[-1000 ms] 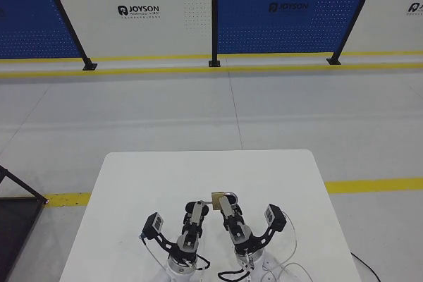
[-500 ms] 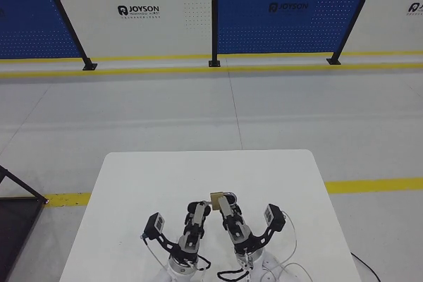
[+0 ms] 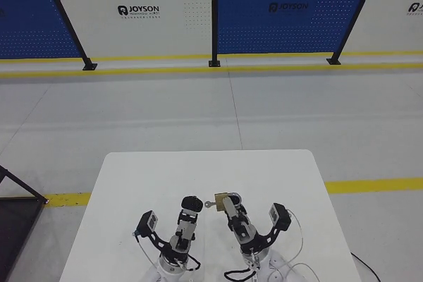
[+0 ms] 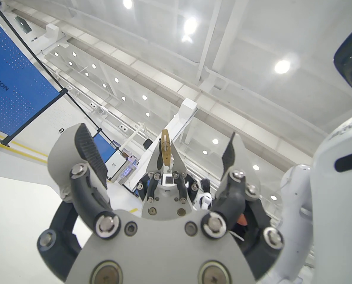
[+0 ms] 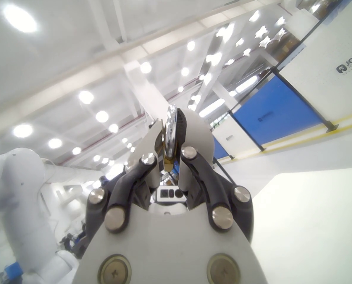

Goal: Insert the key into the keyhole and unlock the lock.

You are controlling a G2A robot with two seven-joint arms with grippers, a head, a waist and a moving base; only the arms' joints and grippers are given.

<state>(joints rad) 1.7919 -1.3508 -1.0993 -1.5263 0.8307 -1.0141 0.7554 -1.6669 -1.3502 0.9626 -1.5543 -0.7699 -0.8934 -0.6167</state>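
Note:
Above the white table (image 3: 162, 176), my right gripper (image 3: 228, 205) is shut on a brass padlock (image 3: 218, 197). In the right wrist view the padlock (image 5: 165, 149) sits edge-on between the fingers, with its silver shackle (image 5: 172, 128) at the tips. A small silver key (image 3: 209, 204) sticks out of the lock's side toward my left gripper (image 3: 191, 204). My left gripper (image 4: 158, 141) is open with nothing in it, a short gap from the key. Straight ahead between its fingers (image 4: 87, 146) is the right gripper with the brass piece (image 4: 165, 146).
The table's far half is bare white surface. A black frame (image 3: 7, 187) stands off the table's left side. Blue and white barrier panels (image 3: 282, 25) line the far floor beyond a yellow stripe.
My left gripper has let go of the key, opened and drawn back a little from the padlock. The key stays in the lock. The right gripper holds the padlock almost still.

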